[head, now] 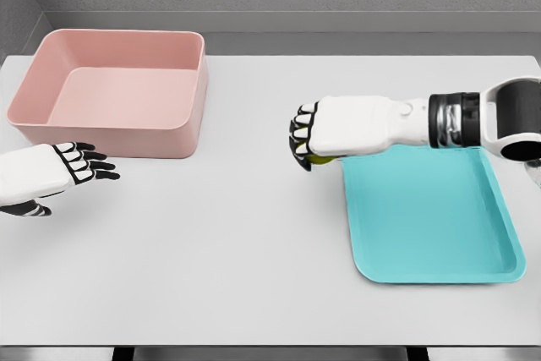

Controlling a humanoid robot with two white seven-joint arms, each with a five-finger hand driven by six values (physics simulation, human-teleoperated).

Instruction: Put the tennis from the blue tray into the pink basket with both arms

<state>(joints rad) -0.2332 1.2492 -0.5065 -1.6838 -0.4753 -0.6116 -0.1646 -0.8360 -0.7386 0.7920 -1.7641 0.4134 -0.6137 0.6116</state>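
Seen from the robot's head, a pale grey bench [254,259] stretches out in front of me. At its far left sits the pink basket [118,90], a deep rectangular tub with rounded corners. At the right, nearer, lies the blue tray [439,226], flat and shallow with a raised lip; its floor shows bare.

The right hand [325,134] reaches in from the right edge and hangs just beyond the tray's far left corner, over the bench. Its fingers [302,137] are curled down and clamped on the tennis ball [318,158]. Only a thin yellow-green sliver of the ball peeks out beneath the palm; the rest is hidden, so I cannot make out its seam or fuzz. It looks small enough to sit wholly inside one grip.

The left hand [59,171] waits at the near left, just in front of the basket, its fingers [89,166] apart and holding nothing.

The step in hand appears to be carrying the ball leftward for a hand-over. To do it well, I judge the right hand should keep its grip firm and travel level towards the middle of the bench, while the left hand comes up to meet it, cupped beneath. The right should let go only once the left has closed around the ball, since a round ball dropped on the bench would roll away.
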